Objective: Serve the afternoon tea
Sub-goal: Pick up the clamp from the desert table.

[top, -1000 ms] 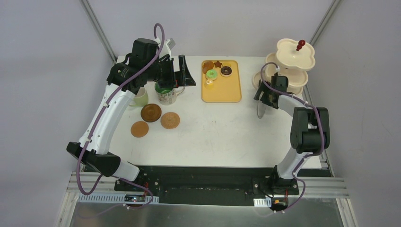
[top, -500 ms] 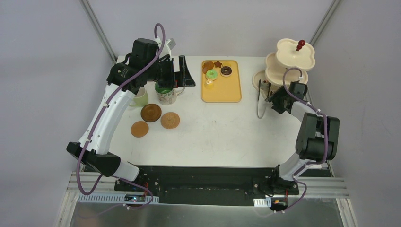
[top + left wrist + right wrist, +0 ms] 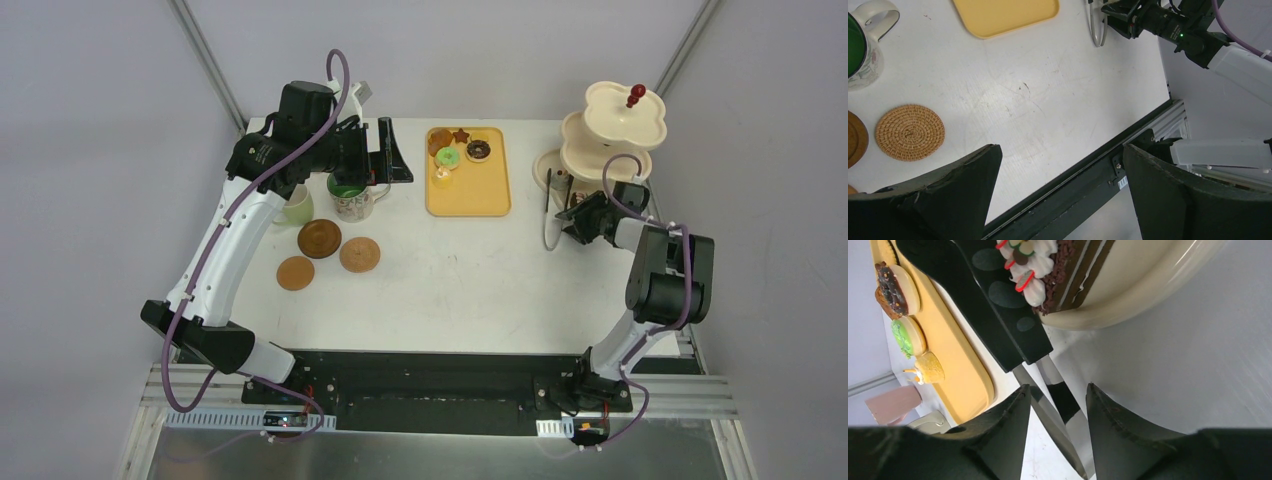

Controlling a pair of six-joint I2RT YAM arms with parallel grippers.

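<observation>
Tool, right (image 3: 1057, 387): jaws part closed and set astride the two metal arms of the black tongs (image 3: 998, 305). Whether they press on the arms cannot be told.

Tool, left (image 3: 1060, 152): jaws spread wide, nothing between them. It is held above the far left of the counter (image 3: 450, 280), just beside the patterned mug (image 3: 350, 200).

Tongs: lying with the spotted black tips over the rim of the lowest tier.

Stand (image 3: 600, 160): cream, three tiers, red knob on top, at the far right corner. A chocolate cake slice (image 3: 1048, 270) sits on the lowest tier, just beside the tong tips.

Tray (image 3: 468, 195): yellow, far centre, between the two tools. It carries five small pastries (image 3: 448, 157) at its far end, and the near end is bare.

Mugs: the patterned mug, green inside, stands left of the tray. The cream mug (image 3: 297, 205) is to its left, partly under the left arm. The pink mug (image 3: 893, 402) shows only in the right wrist view, beyond the tray.

Coasters (image 3: 319, 238): three round brown ones, close together on the counter near the mugs, with nothing on them.
</observation>
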